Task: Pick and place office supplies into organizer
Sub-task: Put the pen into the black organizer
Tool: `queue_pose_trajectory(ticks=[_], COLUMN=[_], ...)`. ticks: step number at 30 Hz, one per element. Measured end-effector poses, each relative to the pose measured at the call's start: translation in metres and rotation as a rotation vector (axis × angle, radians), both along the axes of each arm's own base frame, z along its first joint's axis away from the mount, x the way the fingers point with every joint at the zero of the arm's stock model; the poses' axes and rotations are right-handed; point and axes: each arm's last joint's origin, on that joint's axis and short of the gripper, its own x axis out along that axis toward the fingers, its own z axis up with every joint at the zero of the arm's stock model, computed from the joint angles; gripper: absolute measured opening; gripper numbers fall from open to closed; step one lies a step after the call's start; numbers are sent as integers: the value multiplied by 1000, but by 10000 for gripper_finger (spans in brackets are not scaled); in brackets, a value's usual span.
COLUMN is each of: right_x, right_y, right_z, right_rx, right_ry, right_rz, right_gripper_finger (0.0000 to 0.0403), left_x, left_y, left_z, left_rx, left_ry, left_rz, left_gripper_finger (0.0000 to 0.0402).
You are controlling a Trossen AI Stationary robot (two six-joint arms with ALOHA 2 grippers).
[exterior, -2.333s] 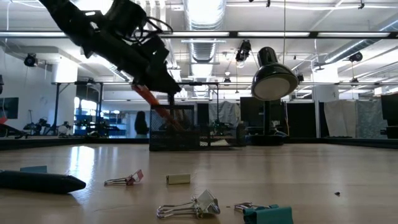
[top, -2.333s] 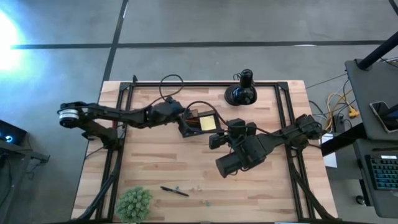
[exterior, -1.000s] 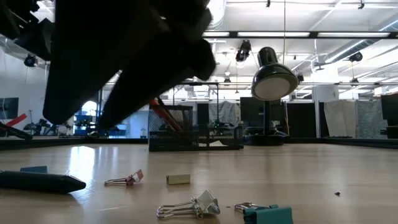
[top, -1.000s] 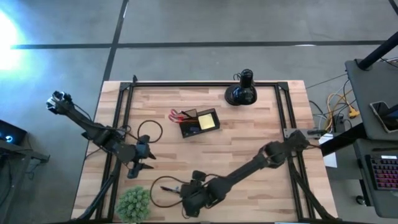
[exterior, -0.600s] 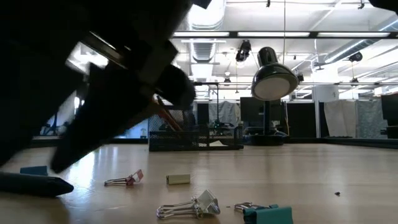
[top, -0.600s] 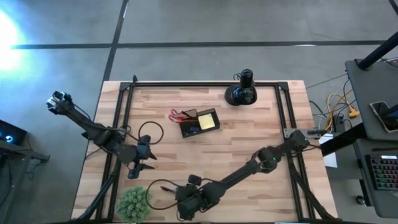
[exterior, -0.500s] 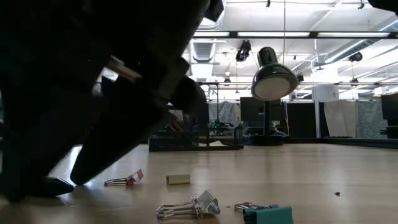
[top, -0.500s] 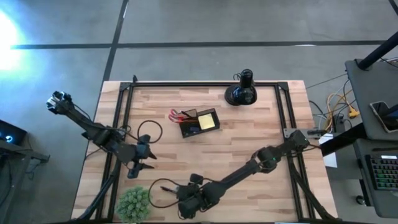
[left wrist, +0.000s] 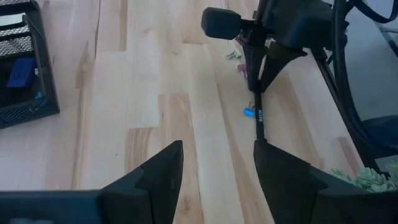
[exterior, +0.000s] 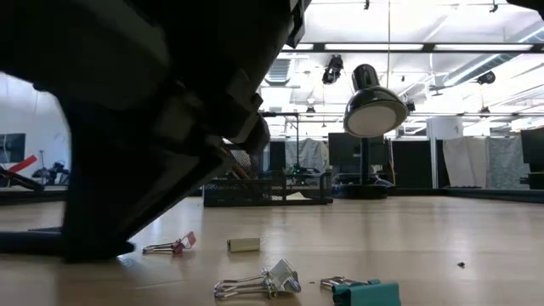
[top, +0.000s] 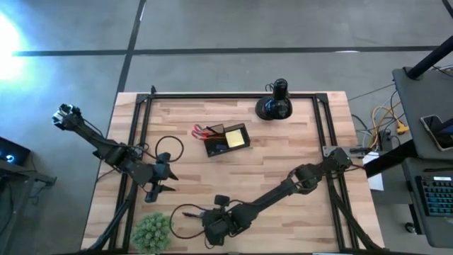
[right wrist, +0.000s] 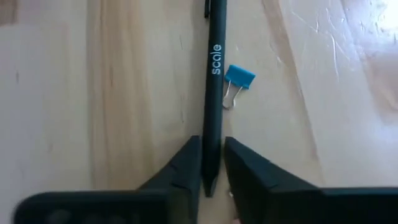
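Observation:
A thin black pen (right wrist: 212, 93) with white lettering lies on the wood table near its front left; it also shows in the high view (top: 190, 214). My right gripper (right wrist: 212, 169) is down at the table, shut on the pen's near end. My left gripper (left wrist: 217, 168) is open and empty, at the table's left (top: 164, 185). The dark mesh organizer (top: 228, 139) stands mid-table, holding a yellow sticky pad (top: 237, 139) and red-handled scissors (top: 200, 130). A blue piece (left wrist: 20, 71) lies in it. My right gripper pinches the pen's end part (right wrist: 211, 158) between its two fingers (right wrist: 186, 163), one on each long side. The fingers come from above, slanting down, and close across the pen. The pen lies flat on the table, its length stretching away from the fingers.
A blue binder clip (right wrist: 238, 77) lies right beside the pen. More clips (exterior: 257, 283) and a small pale block (exterior: 244, 245) lie near the front edge. The green plant ball (top: 152, 231) sits at the front left corner. A black desk lamp (top: 274, 106) stands at the far edge.
My right gripper has gone a little toward the table's left edge and come down to the table top over the pen's end. The pen has stayed where it lay.

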Motion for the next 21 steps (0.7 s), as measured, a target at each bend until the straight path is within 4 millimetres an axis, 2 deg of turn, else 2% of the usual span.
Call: queue_pose_trajectory(ticks=[4, 8, 11, 13, 15, 19, 21], right_x=[3, 4, 2, -4, -7, -25, -31], right_y=[-7, -13, -17, -22, -27, -42, -48], right_z=[0, 6, 25, 39, 56, 121, 137], right_rx=[-33, -7, 54, 32, 28, 42, 35], right_ry=[19, 15, -16, -35, -124, -299, -341], right_rz=[52, 10, -111, -239, -404, -664, -709], right_gripper_finger=[21, 18, 16, 15, 15, 14, 14], left_x=[0, 0, 0, 1, 1, 0, 0], left_y=[0, 0, 1, 2, 4, 6, 8], left_z=[0, 0, 0, 0, 1, 8, 13], left_rx=[-1, 2, 24, 47, 67, 70, 79], left_ry=[1, 1, -14, -29, -50, -122, -184], left_rz=[0, 3, 32, 62, 94, 144, 163], left_gripper_finger=[183, 183, 183, 183, 183, 183, 183])
